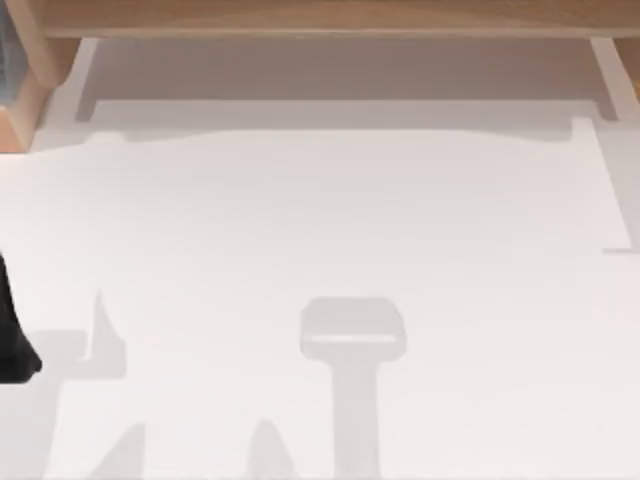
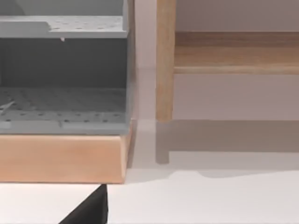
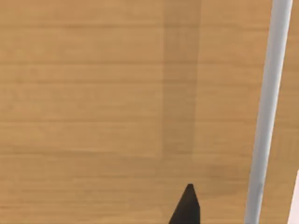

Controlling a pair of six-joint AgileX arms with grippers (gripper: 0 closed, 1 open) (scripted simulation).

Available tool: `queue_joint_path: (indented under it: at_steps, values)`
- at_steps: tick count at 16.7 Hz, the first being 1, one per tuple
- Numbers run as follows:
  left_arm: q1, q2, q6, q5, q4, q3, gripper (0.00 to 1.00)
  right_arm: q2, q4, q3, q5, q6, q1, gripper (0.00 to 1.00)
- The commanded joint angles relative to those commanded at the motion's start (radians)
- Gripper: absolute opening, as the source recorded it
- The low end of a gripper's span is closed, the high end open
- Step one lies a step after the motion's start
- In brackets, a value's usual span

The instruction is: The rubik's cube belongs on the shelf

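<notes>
My left tool sits at the worktop's left edge, below the shelf; a grey perforated rack on a wooden base stands beside the shelf's upright. My right tool's fingertip hangs over the shelf board. I cannot tell either tool's state.

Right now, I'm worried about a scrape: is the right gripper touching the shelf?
Cannot tell. In the right wrist view the right gripper's fingertip overlaps the shelf, with neither contact nor gap plain.
</notes>
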Motion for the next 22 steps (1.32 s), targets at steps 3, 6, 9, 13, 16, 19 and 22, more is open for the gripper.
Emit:
queue_joint_path:
  at_steps: [3, 6, 9, 13, 16, 19, 22]
  values:
    - [0.0, 0.0, 0.0, 0.0, 0.0, 0.0, 1.0, 0.0, 0.0, 0.0, 0.0, 0.0, 0.0, 0.98]
    - [0.0, 0.0, 0.0, 0.0, 0.0, 0.0, 1.0, 0.0, 0.0, 0.0, 0.0, 0.0, 0.0, 1.0]
    - [0.0, 0.0, 0.0, 0.0, 0.0, 0.0, 1.0, 0.0, 0.0, 0.0, 0.0, 0.0, 0.0, 1.0]
    - [0.0, 0.0, 0.0, 0.0, 0.0, 0.0, 1.0, -0.001, 0.003, -0.001, -0.002, 0.0, -0.001, 1.0]
    - [0.0, 0.0, 0.0, 0.0, 0.0, 0.0, 1.0, -0.012, 0.03, -0.041, -0.033, 0.0, -0.032, 1.0]
    - [0.0, 0.0, 0.0, 0.0, 0.0, 0.0, 1.0, -0.018, 0.044, -0.061, -0.049, 0.001, -0.047, 1.0]
    - [0.0, 0.0, 0.0, 0.0, 0.0, 0.0, 1.0, -0.014, 0.042, -0.057, -0.047, 0.0, -0.043, 1.0]
